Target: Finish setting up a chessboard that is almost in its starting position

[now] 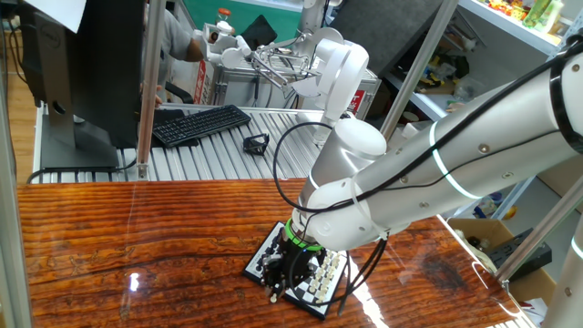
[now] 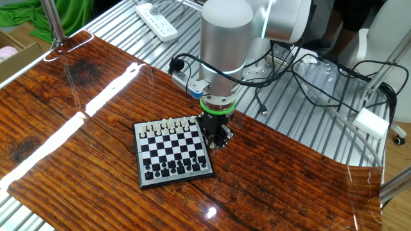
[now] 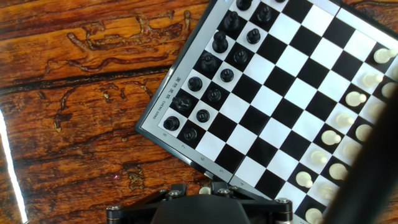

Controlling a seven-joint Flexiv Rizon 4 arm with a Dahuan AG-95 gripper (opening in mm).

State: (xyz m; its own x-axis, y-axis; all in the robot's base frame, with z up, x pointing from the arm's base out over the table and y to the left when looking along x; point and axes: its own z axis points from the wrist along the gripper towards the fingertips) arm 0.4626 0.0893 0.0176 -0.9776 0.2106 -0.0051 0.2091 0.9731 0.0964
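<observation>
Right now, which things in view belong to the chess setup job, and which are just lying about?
Job: small black-rimmed chequered chessboard; black pieces; cream pieces; gripper.

Lying about: black computer keyboard; white power strip; dark monitor; loose black cables.

One chessboard (image 2: 172, 153) is lying on the wooden worktop (image 2: 77, 128). On it, black pieces (image 3: 214, 62) are standing in two rows along one edge and cream pieces (image 3: 339, 118) in two rows along the opposite edge. The hand view is showing about fourteen black pieces; the cream ones are partly hidden by a blurred dark shape, so their full count cannot be told.

One white robot arm (image 1: 428, 182) is reaching over the board, carrying one end effector (image 2: 217, 137).

Beyond the worktop, one black keyboard (image 1: 200, 124) is lying far left in one fixed view, and one white power strip (image 2: 157, 20) is lying at the far side in the other.
</observation>
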